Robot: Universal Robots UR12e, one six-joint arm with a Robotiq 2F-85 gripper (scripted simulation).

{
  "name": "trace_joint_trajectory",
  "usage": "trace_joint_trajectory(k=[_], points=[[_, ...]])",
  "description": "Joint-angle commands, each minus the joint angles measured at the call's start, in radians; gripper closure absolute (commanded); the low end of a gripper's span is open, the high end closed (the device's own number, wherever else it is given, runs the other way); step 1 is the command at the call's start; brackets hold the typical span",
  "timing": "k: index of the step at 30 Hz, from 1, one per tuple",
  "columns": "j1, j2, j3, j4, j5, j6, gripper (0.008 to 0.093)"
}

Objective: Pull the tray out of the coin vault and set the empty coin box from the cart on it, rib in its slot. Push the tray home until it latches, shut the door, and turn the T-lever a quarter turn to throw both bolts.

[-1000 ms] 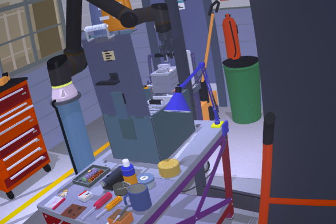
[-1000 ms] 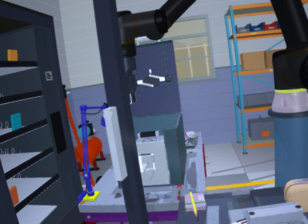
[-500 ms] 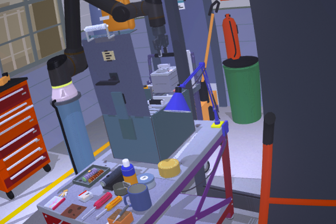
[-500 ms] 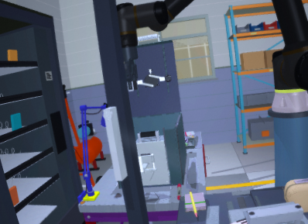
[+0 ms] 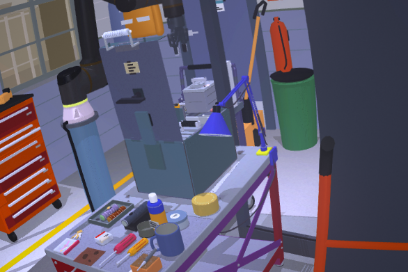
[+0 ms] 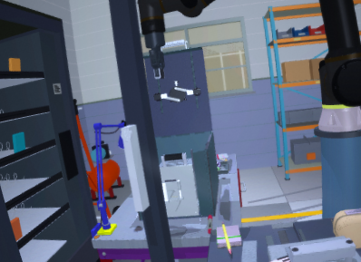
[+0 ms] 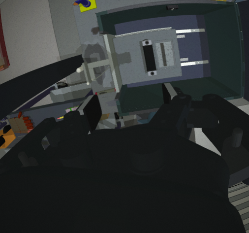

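The grey coin box (image 7: 147, 56) sits on the tray inside the open coin vault (image 7: 172, 55), its black handle (image 7: 148, 57) facing up. In the side camera the box (image 5: 199, 96) shows above the vault's walls. The vault door (image 5: 139, 98) stands open and upright. Its dark T-lever (image 6: 176, 94) sits on the door's face. My gripper (image 5: 178, 47) hangs high above the vault beside the door's top edge. It is open and holds nothing. The wrist camera looks straight down on the box past my gripper (image 7: 130, 99).
A green bin (image 5: 295, 108) stands on the floor to the right. A blue desk lamp (image 5: 216, 124) is clamped to the bench corner beside the vault. A yellow tin (image 5: 205, 204), a mug (image 5: 169, 239) and hand tools lie on the bench's near end. A dark post (image 6: 136, 118) blocks part of the second side camera.
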Motion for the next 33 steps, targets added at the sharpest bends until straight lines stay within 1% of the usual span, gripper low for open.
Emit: trace_joint_trajectory(k=[1, 8, 16, 25, 33], points=[[-0.013, -0.006, -0.008, 0.012, 0.0, -0.013, 0.0334], [-0.115, -0.044, -0.071, 0.113, 0.0, -0.115, 0.0334], [-0.232, -0.061, -0.171, 0.23, 0.0, -0.232, 0.0334], [-0.348, -0.048, -0.305, 0.351, 0.0, -0.348, 0.0334], [-0.427, -0.018, -0.424, 0.441, 0.0, -0.428, 0.0334]])
